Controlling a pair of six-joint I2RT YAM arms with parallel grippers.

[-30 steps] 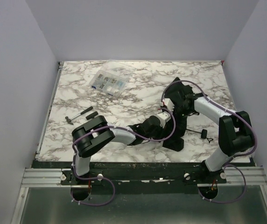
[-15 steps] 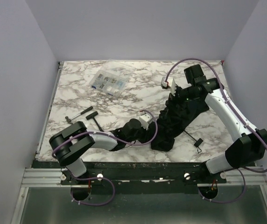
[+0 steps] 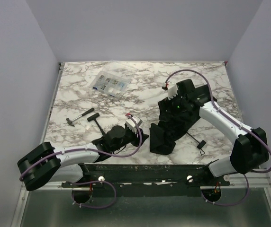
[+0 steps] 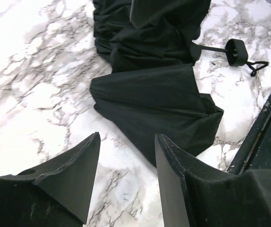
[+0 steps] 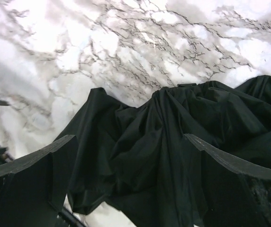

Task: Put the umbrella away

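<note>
Pale lilac-grey walls [image 3: 140, 28] close the space in on the left, far and right sides, plain and bare. Below them the desk [image 3: 74, 99] is white marble-look with grey veins. It seems smooth and probably slick, so loose cloth is likely to slide over it rather than bunch.

The umbrella [image 3: 164, 135] lies right of centre. Its dark canopy is collapsed but unwrapped, sprawling in loose folds from mid-desk toward the near edge. I judge it light and floppy. The fabric will give and drape under any pinch, and only the ribs beneath it and the thin shaft [image 4: 211, 48] are stiff. A thick gather of folds, or the shaft where it leaves the cloth, looks a more secure hold than a single layer, which could slip out.

The right gripper [image 5: 128, 142] hangs over the far end of the canopy, jaws spread wide, with cloth below them and nothing pinched. The left gripper [image 4: 127, 142] sits low over the desk just left of the canopy's near end, moderately open and holding nothing.

Well apart at far left lie a clear compartment box [image 3: 108, 84] and, nearer, a small black-handled tool [image 3: 82, 115].

The black knob handle [image 3: 202, 144] rests on the desk right of the canopy with its wrist loop [image 4: 257, 66] trailing. It looks hard and graspable but offers little purchase.
</note>
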